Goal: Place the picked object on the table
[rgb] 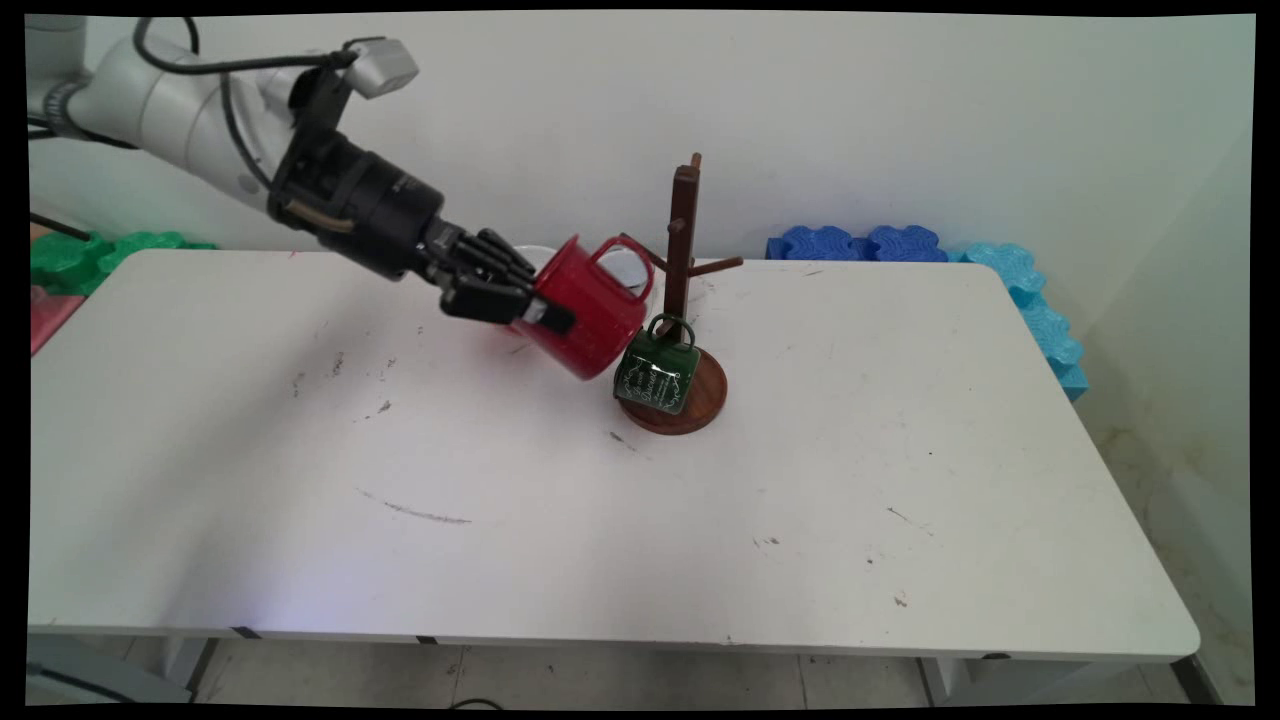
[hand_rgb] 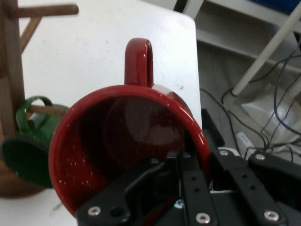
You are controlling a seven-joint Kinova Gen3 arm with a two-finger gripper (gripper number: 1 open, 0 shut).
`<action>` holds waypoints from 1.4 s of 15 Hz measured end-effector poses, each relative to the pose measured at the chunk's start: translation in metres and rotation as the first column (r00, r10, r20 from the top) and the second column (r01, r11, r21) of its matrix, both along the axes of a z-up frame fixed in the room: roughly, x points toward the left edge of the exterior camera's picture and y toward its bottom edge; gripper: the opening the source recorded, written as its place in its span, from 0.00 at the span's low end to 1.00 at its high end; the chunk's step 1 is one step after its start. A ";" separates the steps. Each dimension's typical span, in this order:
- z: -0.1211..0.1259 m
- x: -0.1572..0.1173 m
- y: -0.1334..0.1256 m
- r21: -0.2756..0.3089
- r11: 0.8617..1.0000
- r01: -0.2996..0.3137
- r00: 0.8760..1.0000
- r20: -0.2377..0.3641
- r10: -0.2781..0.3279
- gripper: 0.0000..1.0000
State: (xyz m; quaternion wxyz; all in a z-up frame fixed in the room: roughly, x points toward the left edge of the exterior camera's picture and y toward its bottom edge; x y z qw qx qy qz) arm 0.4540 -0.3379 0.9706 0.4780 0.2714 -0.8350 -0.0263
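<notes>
gripper [rgb: 535, 312] pinching the rim of a red mug [rgb: 590, 310], one finger inside the cup, one outside. mug is tilted in the air above the table [rgb: 300, 480], handle up, just left of the wooden mug tree [rgb: 684, 300]. green mug [rgb: 656, 372] hangs on a low peg by its handle, just beside the red one.

My jaws pinch the rim of a red speckled mug [rgb: 585, 318], tilted, handle up. At its 4 o'clock a green mug [rgb: 657, 372] hangs from the wooden mug tree [rgb: 683, 250].
</notes>
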 end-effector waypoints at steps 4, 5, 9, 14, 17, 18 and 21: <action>-0.002 0.013 0.012 -0.004 1.000 0.015 0.999 0.046 -0.015 0.00; -0.003 0.016 0.014 -0.005 1.000 0.017 0.998 0.055 -0.017 0.00; -0.007 0.030 0.021 -0.013 1.000 0.019 0.994 0.110 -0.017 0.00; -0.016 0.048 0.026 -0.032 0.999 0.015 0.980 0.199 -0.008 0.00; -0.023 0.059 0.029 -0.054 0.998 0.016 0.963 0.271 -0.001 0.00; -0.025 0.061 0.029 -0.058 0.998 0.017 0.958 0.285 0.000 0.00; -0.034 0.068 0.030 -0.084 0.996 0.029 0.935 0.355 0.003 0.00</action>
